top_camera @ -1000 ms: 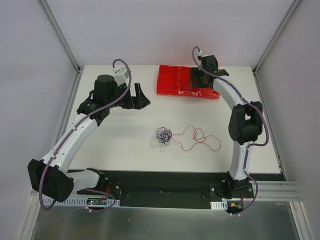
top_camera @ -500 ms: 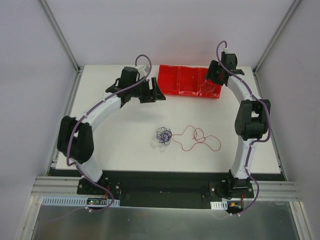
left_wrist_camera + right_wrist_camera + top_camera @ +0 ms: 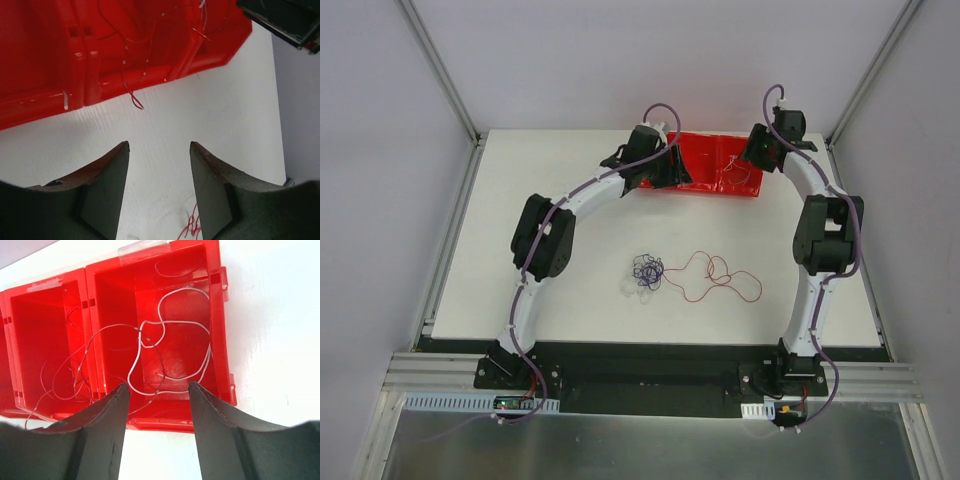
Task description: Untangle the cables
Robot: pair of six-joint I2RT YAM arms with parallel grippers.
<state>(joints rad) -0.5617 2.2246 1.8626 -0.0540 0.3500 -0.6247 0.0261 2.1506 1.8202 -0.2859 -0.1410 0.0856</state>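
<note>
The cables lie mid-table: a dark purple-blue clump point(image 3: 647, 270) with a faint white strand point(image 3: 632, 290) at its near left, and a loose curly red cable point(image 3: 722, 276) trailing right. My left gripper point(image 3: 668, 168) is open and empty over the left end of the red tray point(image 3: 712, 172), far from the clump. In the left wrist view the gripper point(image 3: 159, 146) hovers over bare table beside the tray point(image 3: 45, 60), with a bit of red cable point(image 3: 192, 227) at the bottom. My right gripper point(image 3: 754, 160) is open and empty above the tray's right compartment point(image 3: 215, 330), which holds a white wire point(image 3: 170, 322) and a thin dark wire point(image 3: 159, 365).
The tray's middle compartment point(image 3: 30, 340) holds thin red wires. A red wire end point(image 3: 135, 100) hangs over the tray's near wall. The right gripper's body point(image 3: 285, 20) is close to the left one. Enclosure walls and posts point(image 3: 440, 70) ring the table.
My left arm has swung right from the far left of the table to the tray's left end. My right gripper has shifted right to the tray's right end. The cables have not moved.
</note>
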